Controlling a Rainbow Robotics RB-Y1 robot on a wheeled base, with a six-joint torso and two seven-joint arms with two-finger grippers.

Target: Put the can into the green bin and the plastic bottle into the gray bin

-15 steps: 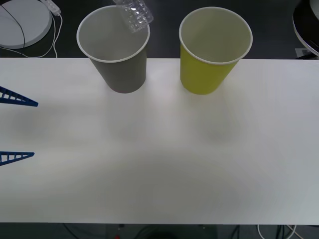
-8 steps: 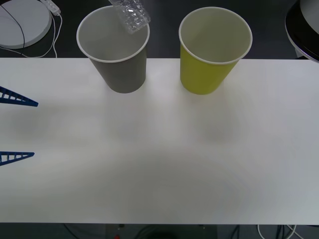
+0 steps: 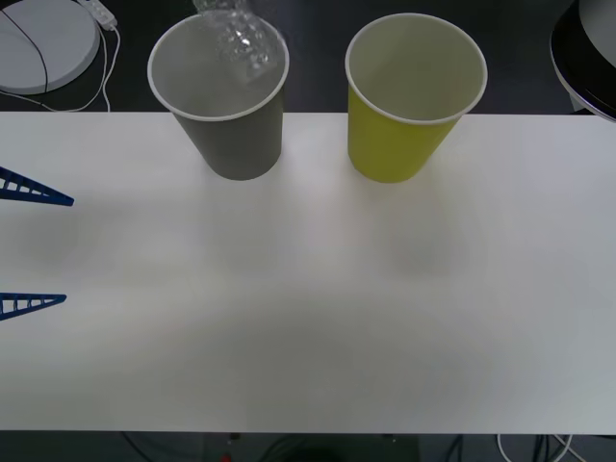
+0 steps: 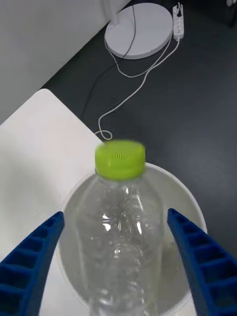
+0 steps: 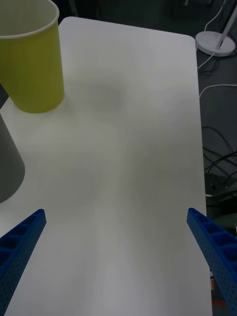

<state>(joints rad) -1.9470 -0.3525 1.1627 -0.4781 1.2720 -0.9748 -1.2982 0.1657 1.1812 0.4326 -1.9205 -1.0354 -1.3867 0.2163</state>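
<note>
The clear plastic bottle with a lime-green cap is inside the mouth of the gray bin, its lower part below the rim. My right gripper is open above that bin, with a blue finger on each side of the bottle and a small gap to it. The green bin stands upright to the right of the gray one, also seen as the yellow-green cup in the left wrist view. My left gripper is open at the table's left edge. The can is out of view.
Both bins stand at the far edge of the white table. Behind them lies dark floor with a white round base and its cable at the back left. A dark rounded object sits at the back right.
The bottle has dropped down and slightly left, from above the gray bin's rim into its mouth. The left gripper has stayed put.
</note>
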